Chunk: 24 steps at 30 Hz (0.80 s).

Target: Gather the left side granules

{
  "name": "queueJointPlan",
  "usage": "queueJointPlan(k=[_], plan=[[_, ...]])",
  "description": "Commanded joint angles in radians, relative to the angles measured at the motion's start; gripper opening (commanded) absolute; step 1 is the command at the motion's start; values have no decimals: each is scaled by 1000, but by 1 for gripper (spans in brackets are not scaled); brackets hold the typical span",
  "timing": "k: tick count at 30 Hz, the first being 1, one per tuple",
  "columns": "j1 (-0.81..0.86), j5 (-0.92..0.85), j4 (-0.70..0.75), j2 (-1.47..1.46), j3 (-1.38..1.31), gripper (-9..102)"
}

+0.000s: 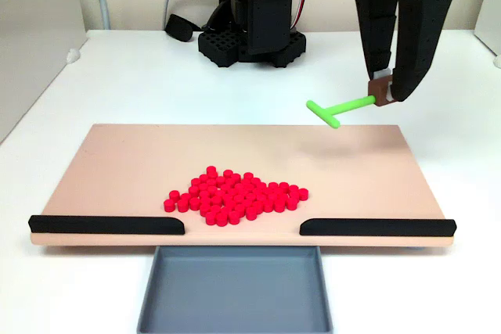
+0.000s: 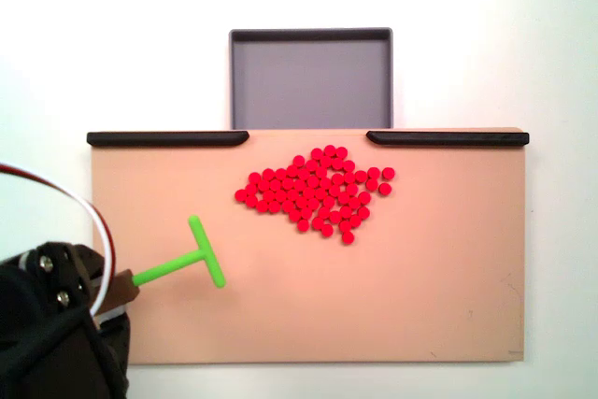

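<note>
- Dozens of tiny bright red granules (image 1: 235,195), short matte cylinders, all alike, packed into one flat irregular cluster.
- Lying on the tan board (image 1: 117,170) in both fixed views, roughly at its middle, near the gap between the two black rails (image 1: 107,225), left and right.
- Sitting just beyond that gap, touching the board's edge: a grey tray (image 2: 311,77).
- Well apart from the cluster, over the board's corner: a green T-shaped pusher (image 2: 192,258), crossbar toward the pellets.
- Clamped on the pusher's stem end by a brown pad: the black gripper (image 1: 381,90).
</note>
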Motion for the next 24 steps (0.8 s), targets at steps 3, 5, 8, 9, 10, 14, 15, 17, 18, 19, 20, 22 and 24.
queueJointPlan(k=[3, 5, 8, 9, 10, 14, 15, 17, 18, 19, 20, 22, 24], plan=[[3, 21, -6, -32, -78, 0], [8, 23, -6, -55, -101, 0], [14, 25, -6, -81, -135, 0], [15, 25, -6, -91, -143, 0], [17, 25, -6, -95, -149, 0], [25, 28, -6, -115, -170, 0], [28, 28, -6, -120, -176, 0], [31, 28, -6, -126, -187, 0], [31, 28, -6, -130, -189, 0], [31, 28, -6, -133, -190, 0], [31, 28, -6, -137, -192, 0], [32, 32, -6, -147, -196, 0], [35, 41, -6, -158, -201, 0]])
